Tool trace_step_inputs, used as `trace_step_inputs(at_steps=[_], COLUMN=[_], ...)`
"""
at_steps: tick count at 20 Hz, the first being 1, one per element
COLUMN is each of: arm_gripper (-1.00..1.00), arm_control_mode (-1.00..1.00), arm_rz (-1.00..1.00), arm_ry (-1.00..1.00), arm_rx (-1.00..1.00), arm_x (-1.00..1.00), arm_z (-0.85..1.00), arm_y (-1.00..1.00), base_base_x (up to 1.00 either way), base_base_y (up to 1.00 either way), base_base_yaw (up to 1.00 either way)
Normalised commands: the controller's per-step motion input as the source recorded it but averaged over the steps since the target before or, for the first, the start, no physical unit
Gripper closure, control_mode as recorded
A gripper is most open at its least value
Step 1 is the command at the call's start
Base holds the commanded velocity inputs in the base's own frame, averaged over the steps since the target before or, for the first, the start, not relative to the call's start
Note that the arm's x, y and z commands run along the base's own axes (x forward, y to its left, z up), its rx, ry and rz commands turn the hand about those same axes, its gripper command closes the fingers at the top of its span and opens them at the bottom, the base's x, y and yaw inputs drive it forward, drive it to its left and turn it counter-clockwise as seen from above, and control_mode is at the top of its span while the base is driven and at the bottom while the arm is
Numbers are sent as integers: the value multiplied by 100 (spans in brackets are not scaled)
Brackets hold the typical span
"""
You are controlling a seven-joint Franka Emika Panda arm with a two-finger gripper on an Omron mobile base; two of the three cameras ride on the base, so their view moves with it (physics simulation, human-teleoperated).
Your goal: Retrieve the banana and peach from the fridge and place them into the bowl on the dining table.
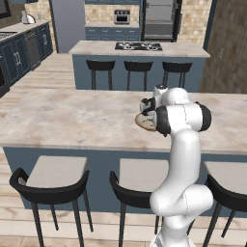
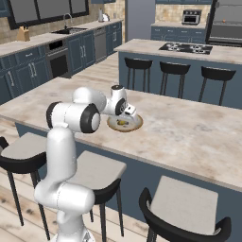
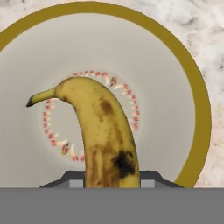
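Observation:
In the hand view the banana point(image 3: 105, 131), yellow with brown spots and a dark stem, sticks up between my finger tips point(image 3: 72, 178). My gripper point(image 3: 111, 179) is shut on it. It hangs just above the bowl point(image 3: 197, 109), which has a tan rim and a pale inside. The bowl point(image 2: 132, 126) rests on the dining table point(image 2: 189, 134), with the gripper point(image 2: 127, 112) pointing down over it. From the left, the gripper point(image 1: 147, 107) partly covers the bowl point(image 1: 141, 122). The fridge point(image 1: 159, 19) stands far back at the wall. The peach is out of view.
Black-backed stools point(image 1: 48, 181) line the near side of the dining table point(image 1: 72, 120). Beyond it stands an island with a cooktop point(image 1: 139, 46) and more stools. Blue-grey cabinets with a sink point(image 2: 66, 33) run along the left wall.

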Motion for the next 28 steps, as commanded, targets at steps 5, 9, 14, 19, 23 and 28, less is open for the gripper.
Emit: trace_step_inputs(at_steps=[5,9,14,19,23,28], arm_gripper=[100,100,100,-100,-100,-100], arm_control_mode=[-100,-100,-100,-100,-100,-100], arm_rz=[0,0,0,0,0,0], arm_ry=[0,-1,-2,-10,-14,-15], arm_rx=[0,0,0,0,0,-1], arm_x=[25,23,16,-41,-74,-74], arm_z=[-13,-12,-13,0,7,44], arm_y=[-3,-2,0,-1,-8,0], base_base_x=[0,0,0,0,0,0], base_base_y=[0,0,0,0,0,0], base_base_yaw=[0,0,0,0,0,0])
